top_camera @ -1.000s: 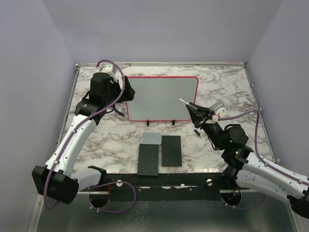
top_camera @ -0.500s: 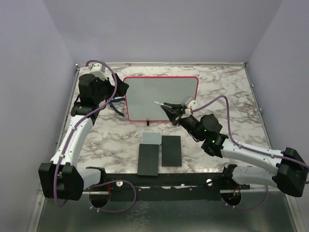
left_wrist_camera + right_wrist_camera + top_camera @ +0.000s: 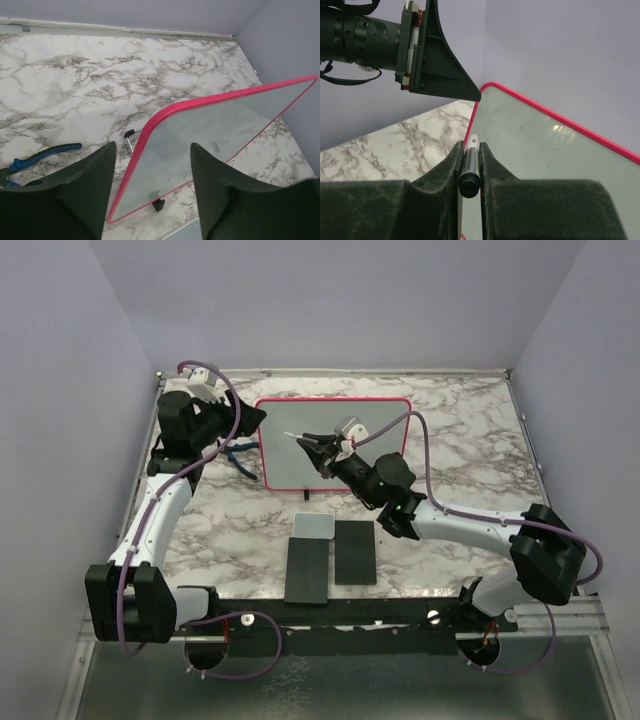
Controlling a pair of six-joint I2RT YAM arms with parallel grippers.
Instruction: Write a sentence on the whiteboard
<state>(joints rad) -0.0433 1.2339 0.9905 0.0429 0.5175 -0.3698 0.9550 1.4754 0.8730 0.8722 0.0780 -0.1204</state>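
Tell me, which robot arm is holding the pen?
The right end effector grips the marker; the left end effector is open and empty beside the whiteboard.

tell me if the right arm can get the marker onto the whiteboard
Probably yes: the right tool grips the marker, tip aimed at the whiteboard with nothing between; the left tool sits at its left edge, off to the side.

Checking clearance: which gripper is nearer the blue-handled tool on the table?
Left. The left gripper sits at the whiteboard left edge, near the blue-handled tool; the right gripper, holding a marker, is farther right.
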